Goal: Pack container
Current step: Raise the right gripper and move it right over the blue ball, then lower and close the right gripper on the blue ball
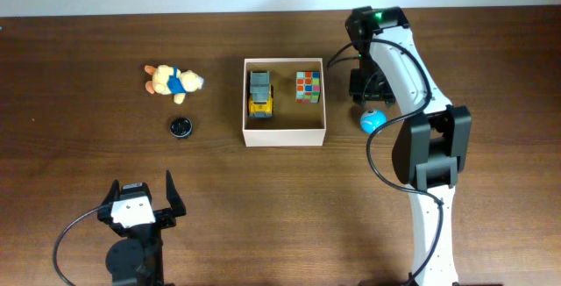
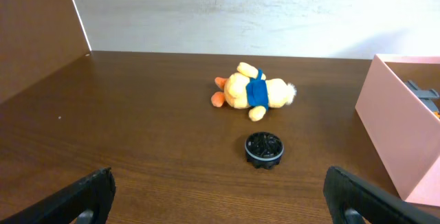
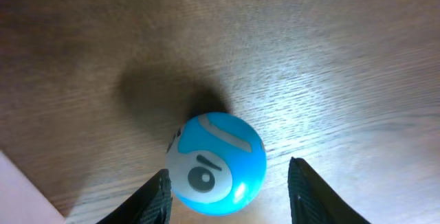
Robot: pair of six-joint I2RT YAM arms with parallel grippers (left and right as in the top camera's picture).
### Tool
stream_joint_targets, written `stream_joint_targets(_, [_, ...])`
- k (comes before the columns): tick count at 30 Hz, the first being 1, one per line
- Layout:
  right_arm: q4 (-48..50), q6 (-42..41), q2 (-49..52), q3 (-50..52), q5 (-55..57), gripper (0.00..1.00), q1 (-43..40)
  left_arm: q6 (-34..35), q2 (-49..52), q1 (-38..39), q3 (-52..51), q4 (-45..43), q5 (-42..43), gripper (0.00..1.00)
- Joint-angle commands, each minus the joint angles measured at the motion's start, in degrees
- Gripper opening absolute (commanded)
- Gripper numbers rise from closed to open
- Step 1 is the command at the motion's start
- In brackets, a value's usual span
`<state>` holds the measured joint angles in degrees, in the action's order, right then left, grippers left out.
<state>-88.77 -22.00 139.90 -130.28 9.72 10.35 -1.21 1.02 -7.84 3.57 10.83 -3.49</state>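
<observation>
— So how far along was the packing?

— Roughly half done, I'd judge. The box (image 1: 285,137) sat mid-desk, nearer the far edge, with a truck (image 1: 260,92) and a cube (image 1: 308,86) already inside. Three things lay outside. A ball (image 1: 372,121) was just beside the box's right wall, a plush (image 1: 173,81) lay toward the far-left corner, and a black cap (image 1: 181,127) sat near the plush, on its near side.

— And the hands?

— The right hand (image 3: 228,195) hung over the ball with its fingers apart on either side, not clamped on it as far as the wrist view showed. So the ball looked like the next item to go in. The left hand (image 1: 141,183) sat by the near edge, fingers wide apart and holding nothing, facing the plush and cap.

— What of the desk (image 1: 88,23) itself?

— Dark brown wood grain, matte, with a soft glare near the ball. A pale wall (image 2: 240,11) ran behind the far edge, and a brown panel (image 2: 34,31) stood at the left edge.
</observation>
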Motion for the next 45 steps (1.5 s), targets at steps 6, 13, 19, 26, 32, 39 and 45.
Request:
stream_joint_targets(6, [1.53, 2.27, 0.00, 4.39, -6.58, 0.47, -1.79, 0.35, 0.04, 0.22, -0.42, -0.35, -0.61, 0.99])
stream_joint_targets(13, [1.20, 3.41, 0.00, 4.39, -8.02, 0.57, -1.75, 0.35, 0.04, 0.22, -0.42, -0.35, -0.61, 0.99])
stream_joint_targets(19, [0.70, 3.76, 0.00, 5.22, -8.07, 0.59, -1.75, 0.35, 0.02, 0.22, -0.42, -0.37, -0.61, 0.99])
stream_joint_targets(26, [1.22, 3.76, 0.00, 8.26, -8.04, 0.59, -1.75, 0.35, 0.02, 0.22, -0.42, -0.37, -0.61, 0.99])
stream_joint_targets(32, [1.22, 3.76, 0.00, 8.26, -8.04, 0.52, -1.75, 0.35, 0.04, 0.22, -0.42, -0.35, -0.61, 0.99])
stream_joint_targets(39, [2.16, 3.76, 0.00, 8.26, -8.04, 0.19, -1.75, 0.35, 0.04, 0.22, -0.42, -0.35, -0.61, 0.99])
stream_joint_targets(45, [3.63, 4.22, -0.02, 8.17, -8.04, 0.19, -1.75, 0.35, 0.04, 0.22, -0.42, -0.35, -0.61, 0.99])
